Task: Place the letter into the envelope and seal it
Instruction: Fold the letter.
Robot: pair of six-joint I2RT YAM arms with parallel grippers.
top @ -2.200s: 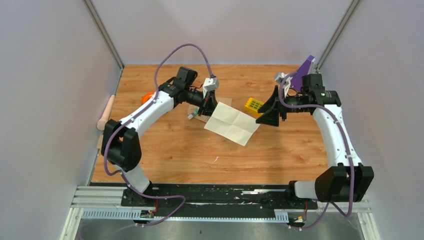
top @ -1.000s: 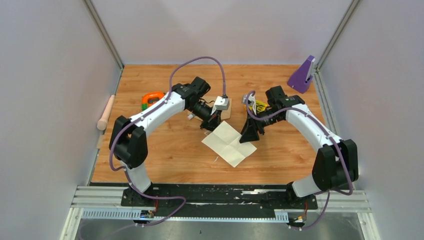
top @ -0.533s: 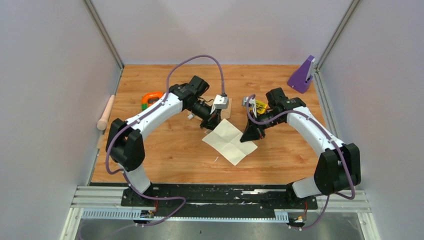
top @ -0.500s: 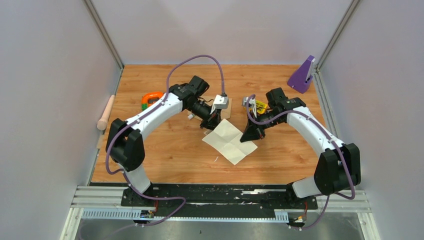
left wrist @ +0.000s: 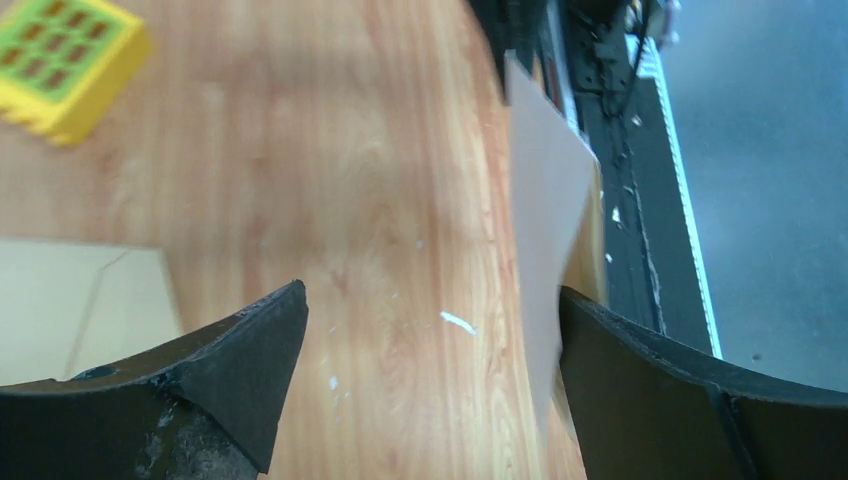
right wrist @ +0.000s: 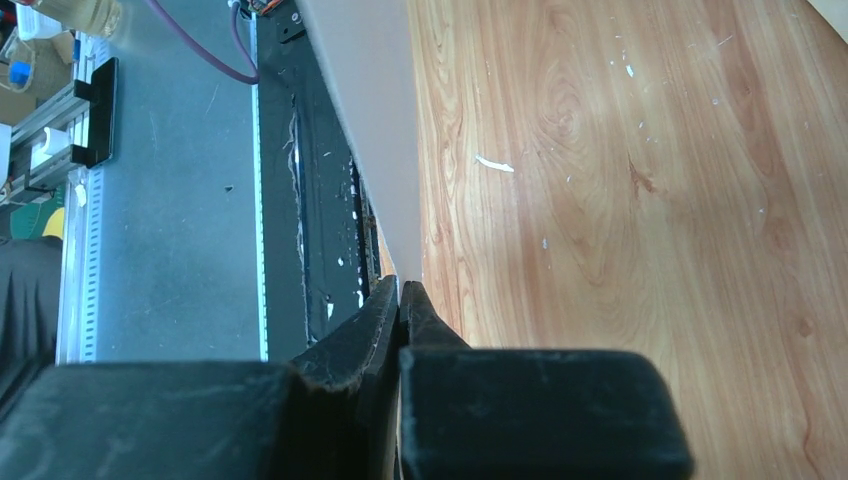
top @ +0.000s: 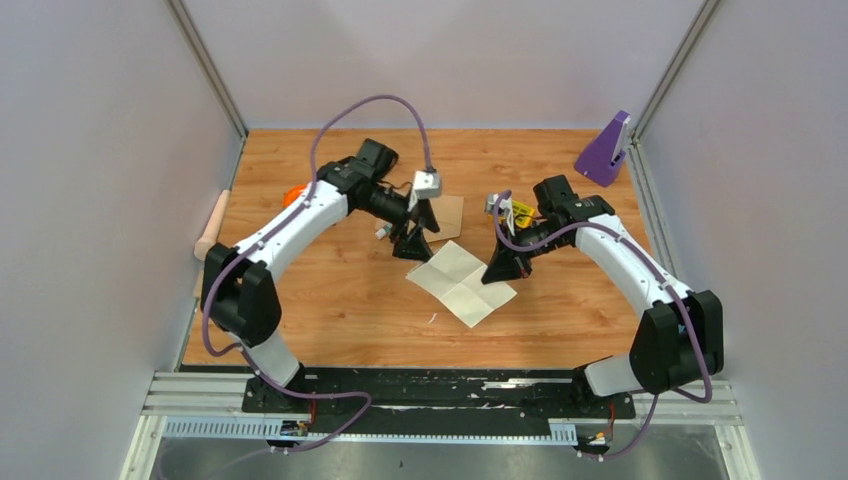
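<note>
- Two arms reach inward over the wooden table (top: 330, 310), their tools facing each other across the letter (top: 460, 285).
- The letter is an unfolded white sheet with crossing crease lines. It lies near the middle of the table, turned like a diamond with one corner toward the arm bases.
- The right gripper (top: 499, 272) is clenched on the letter's far-right edge. In the right wrist view its fingers (right wrist: 385, 310) press together, and the letter (right wrist: 365, 110) runs out from between their tips.
- The left gripper (top: 412, 245) is released, with its jaws spread wide and nothing between them. It hangs just off the letter's far-left edge.
- In the left wrist view the two dark fingers (left wrist: 235, 365) stand far apart with bare wood between them. The letter (left wrist: 545, 220) shows beside the right-hand finger and looks tilted up off the wood.
- The envelope (top: 448, 213), flat and tan, lies on the table just beyond the left gripper, close to the letter's far corner. Whether they touch cannot be told. The left wrist view shows a pale piece of the envelope (left wrist: 80, 300) by the other finger.
- A yellow block (top: 518, 212) sits behind the right wrist.
- A purple stand (top: 605, 148) occupies the far right corner.
- An orange ring (top: 293, 195) peeks out from under the left arm.
- A pale wooden roller (top: 212, 228) lies at the table's left edge.
</note>
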